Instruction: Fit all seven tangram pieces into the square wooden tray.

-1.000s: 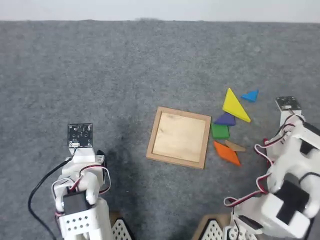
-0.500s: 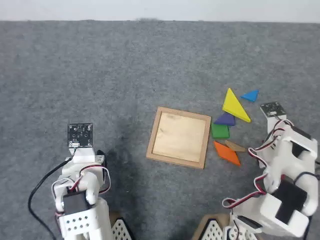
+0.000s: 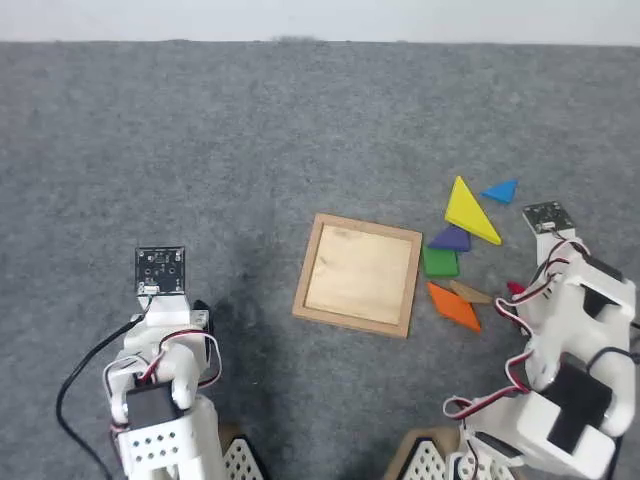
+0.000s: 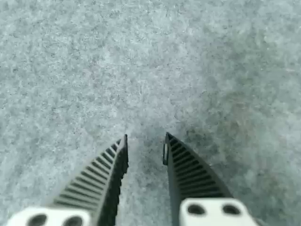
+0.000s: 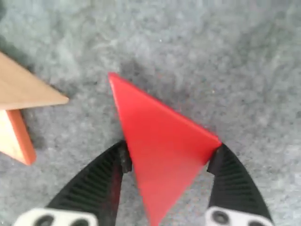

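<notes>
The square wooden tray (image 3: 306,270) lies on the grey mat with nothing in it. Right of it lie a yellow triangle (image 3: 468,210), a small blue triangle (image 3: 500,190), a purple triangle (image 3: 451,239), a green square (image 3: 440,262), an orange piece (image 3: 453,305) and a plain wooden piece (image 3: 470,291). A red triangle (image 5: 160,136) lies flat just right of these. My right gripper (image 5: 169,153) is down over it, one finger against each side. My left gripper (image 4: 146,141) hangs over bare mat at the near left, its fingers a narrow gap apart and holding nothing.
The wooden piece (image 5: 23,89) and the orange piece (image 5: 16,136) lie close beside the red triangle. The left arm (image 3: 160,390) stands folded at the near left edge, far from the tray. Open mat stretches behind and left of the tray.
The right arm has swung left and come down toward the pieces, and a bit of the red triangle now shows beside it. The left arm has not moved.
</notes>
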`<action>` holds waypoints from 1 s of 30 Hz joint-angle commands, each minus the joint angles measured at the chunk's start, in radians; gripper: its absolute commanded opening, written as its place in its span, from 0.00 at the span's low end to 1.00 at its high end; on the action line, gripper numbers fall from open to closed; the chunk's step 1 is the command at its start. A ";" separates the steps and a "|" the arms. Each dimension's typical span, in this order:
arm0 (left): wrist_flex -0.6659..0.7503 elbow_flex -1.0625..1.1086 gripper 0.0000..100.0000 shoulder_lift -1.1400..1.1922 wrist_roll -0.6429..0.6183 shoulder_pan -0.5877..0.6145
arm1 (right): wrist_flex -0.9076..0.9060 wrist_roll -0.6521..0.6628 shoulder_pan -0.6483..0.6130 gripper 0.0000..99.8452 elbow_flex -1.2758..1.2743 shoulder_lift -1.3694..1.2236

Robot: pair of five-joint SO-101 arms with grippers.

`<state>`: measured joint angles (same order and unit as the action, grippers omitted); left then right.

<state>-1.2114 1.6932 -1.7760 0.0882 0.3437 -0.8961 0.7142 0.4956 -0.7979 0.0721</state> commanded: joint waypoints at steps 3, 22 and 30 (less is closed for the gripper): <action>-0.006 -0.008 0.12 0.002 0.011 0.003 | -0.015 0.008 -0.013 0.09 0.011 0.019; -0.006 -0.008 0.12 0.002 0.011 0.003 | -0.142 -0.028 -0.015 0.03 0.012 0.328; -0.006 -0.008 0.12 0.002 0.011 0.003 | -0.142 -0.035 -0.041 0.02 0.048 0.338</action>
<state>-1.2114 1.6932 -1.7760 0.0882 0.3437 -1.0249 0.6958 0.4941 -0.8025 0.3529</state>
